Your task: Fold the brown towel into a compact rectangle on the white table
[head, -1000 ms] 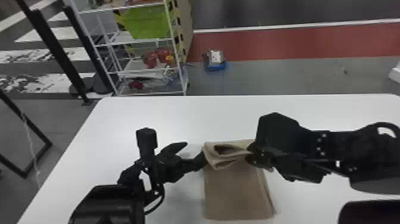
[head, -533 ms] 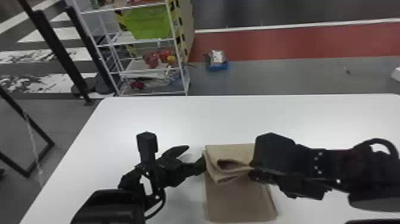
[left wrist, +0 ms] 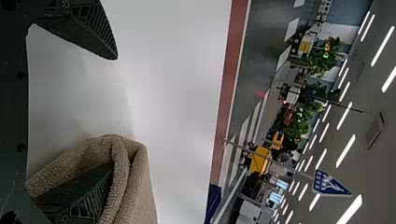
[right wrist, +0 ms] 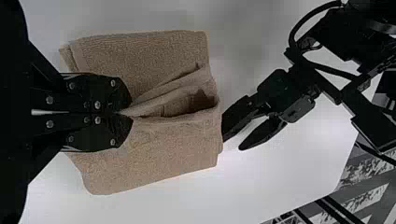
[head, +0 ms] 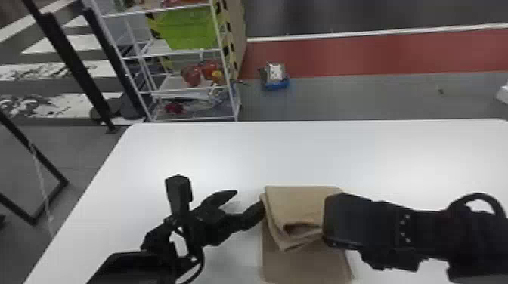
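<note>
Gaping at one loose fold, the brown towel [head: 296, 206] looks nubbly.

The brown towel [right wrist: 154, 154] is cloth, matt and rough with a looped pile. The white table [head: 234, 155] looks smooth, faintly glossy — while the right gripper [head: 347, 223] looks matt, with shiny metal screw heads [right wrist: 50, 100].

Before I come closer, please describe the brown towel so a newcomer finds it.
On the white table, look between the left gripper and the right gripper. The brown towel is there, partly folded over itself; its tan cloth sets it apart from both black grippers.
</note>
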